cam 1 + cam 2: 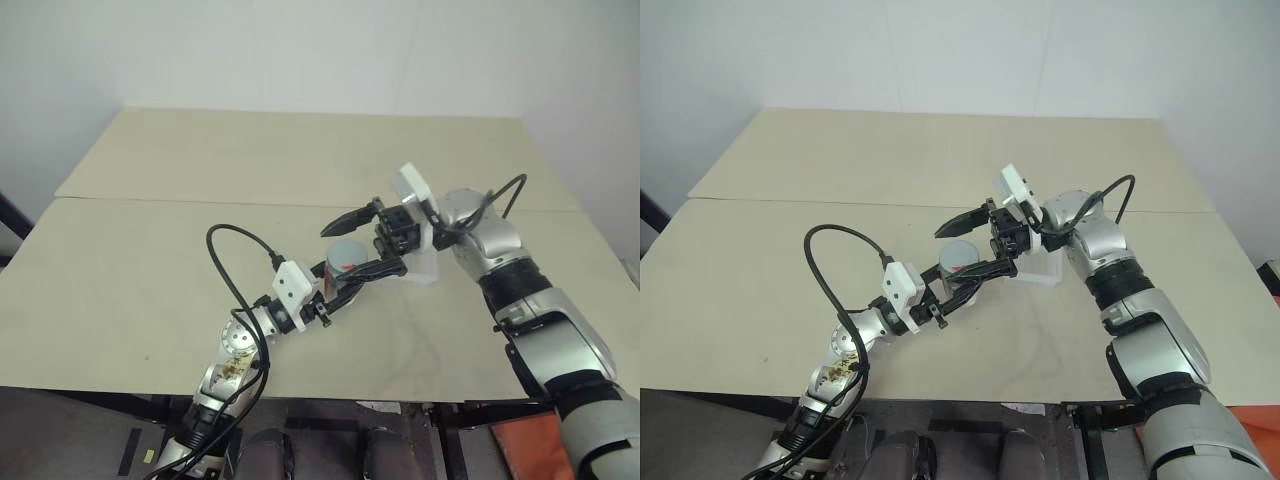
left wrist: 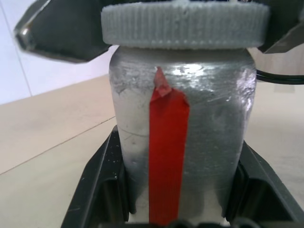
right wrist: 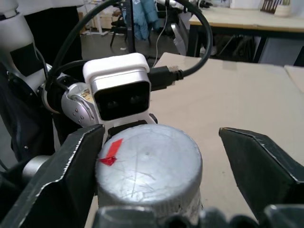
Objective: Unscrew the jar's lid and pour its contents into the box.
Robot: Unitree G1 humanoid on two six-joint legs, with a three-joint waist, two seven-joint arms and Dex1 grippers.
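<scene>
left gripper clamps the scuffed silvery jar; right gripper spread around its ribbed lid.

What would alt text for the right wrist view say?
The right gripper stands open around the grey lid, one finger beside each edge, the lid still on the jar. Behind it the left gripper's wrist camera faces back, above the tan table.

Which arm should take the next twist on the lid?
Right. The right gripper is open, its fingers either side of the lid. The left gripper is shut on the jar, so it should keep bracing.
</scene>
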